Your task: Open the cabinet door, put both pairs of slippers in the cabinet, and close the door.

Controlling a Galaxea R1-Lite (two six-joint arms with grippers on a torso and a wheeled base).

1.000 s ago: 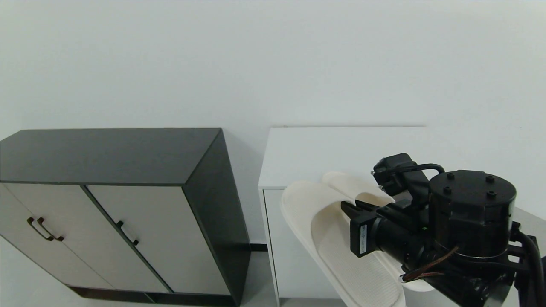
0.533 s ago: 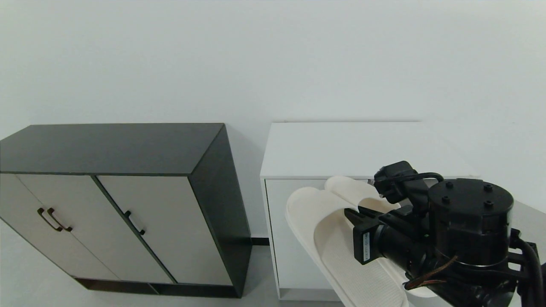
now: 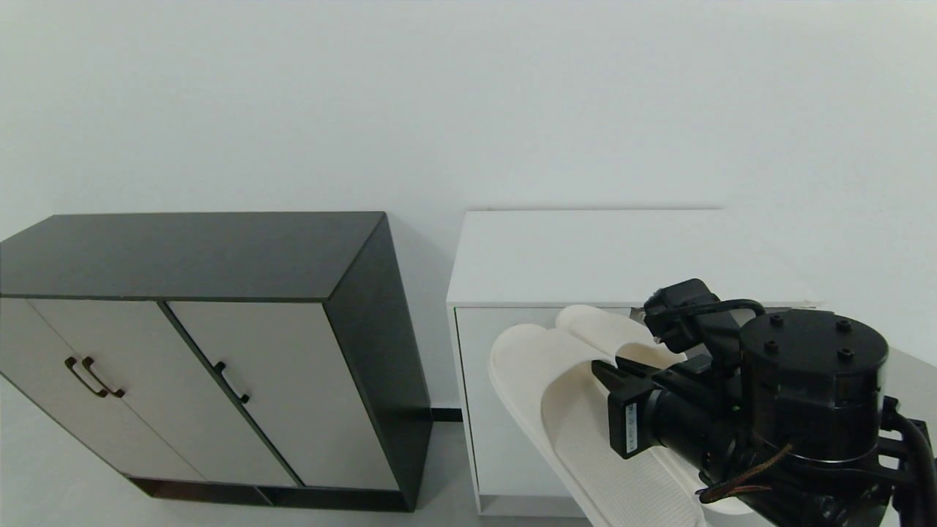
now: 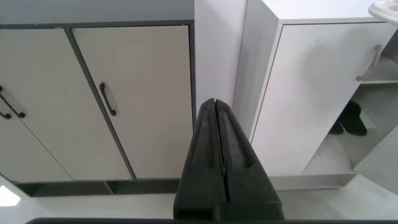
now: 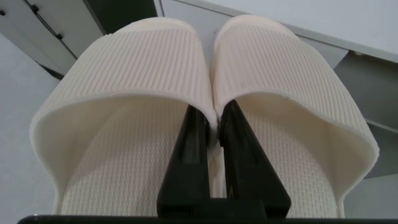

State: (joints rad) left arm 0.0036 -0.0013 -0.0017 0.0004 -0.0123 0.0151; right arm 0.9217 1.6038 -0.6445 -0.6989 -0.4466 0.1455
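Cream slippers (image 3: 556, 410) sit as a pair in the right end effector (image 5: 216, 118). Its two fingers are pushed under the straps and clamped on the inner walls where the slippers meet. They are held up in the air, toes forward, in front of the white cabinet (image 3: 600, 256) and not touching it.

Over the last second the whole head view shifted: both cabinets slid a little to the right and more of the floor came into sight. That is the camera moving, not the furniture. In the last half-second the view has settled. The arm and its load have kept almost the same spot, sinking only slightly.

The left end effector (image 4: 215, 107) is pressed together and empty, pointing at the gap between the dark cabinet (image 4: 124, 93) and the white one. From there the white cabinet's right side stands open, with a shelf (image 4: 379, 81) inside and a dark pair (image 4: 349, 121) lower down, which looks like footwear already stowed.

With the view steady and the door open, the robot seems lined up for the insertion. What remains, by my reading, is carrying the cream pair into the open compartment, letting go, and shutting the door.
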